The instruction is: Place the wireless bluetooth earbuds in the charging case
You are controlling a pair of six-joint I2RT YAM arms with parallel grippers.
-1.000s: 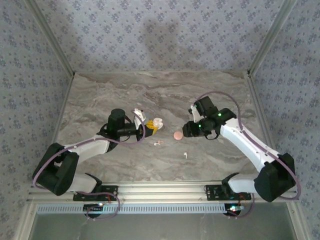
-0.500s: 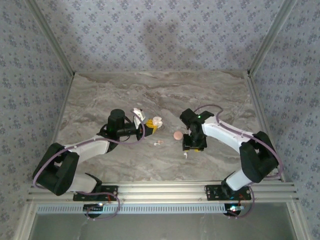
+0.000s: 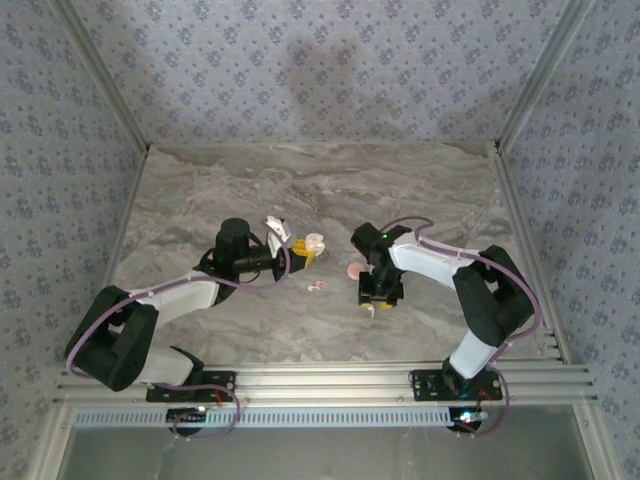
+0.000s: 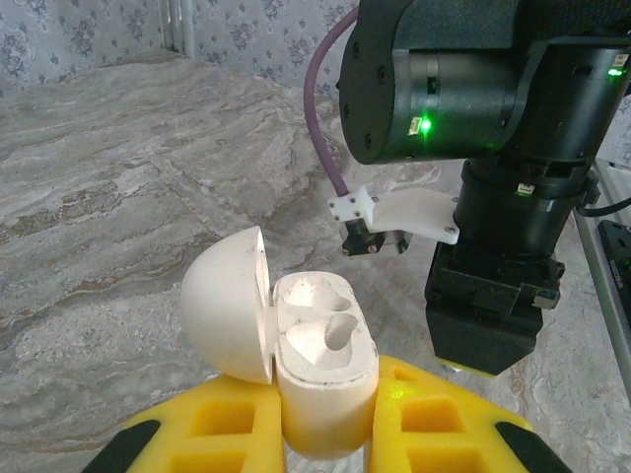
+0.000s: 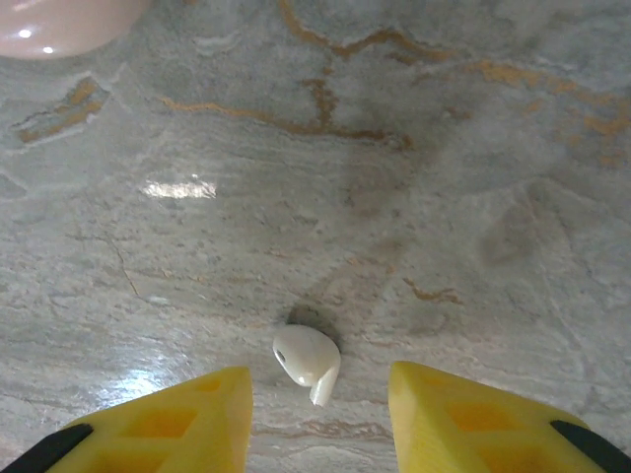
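The right gripper (image 5: 320, 399) hangs low over the grey marbled table (image 5: 473, 148) with its yellow fingers spread. One small white plastic earbud with a short stem (image 5: 307, 358) lies flat between them and touches neither. This earbud is to the right of the white charging case (image 4: 325, 379) and nearer to the arm bases.

The risk, I think, is in the closing. The earbud is tiny, smooth and rounded, so a finger that arrives first can push it aside or make it shoot out. A pinch on the stem alone may let it turn, and then it will not match its pocket.

A second white earbud (image 3: 315, 288) lies just before the case, on the side of the bases. The left gripper (image 4: 325, 429) is pressed onto the case and holds it upright, with the round lid (image 4: 229, 304) swung open and both moulded pockets empty. A flat pink round disc (image 3: 352, 270) rests to the right of the case, where a lifting arm could brush it.
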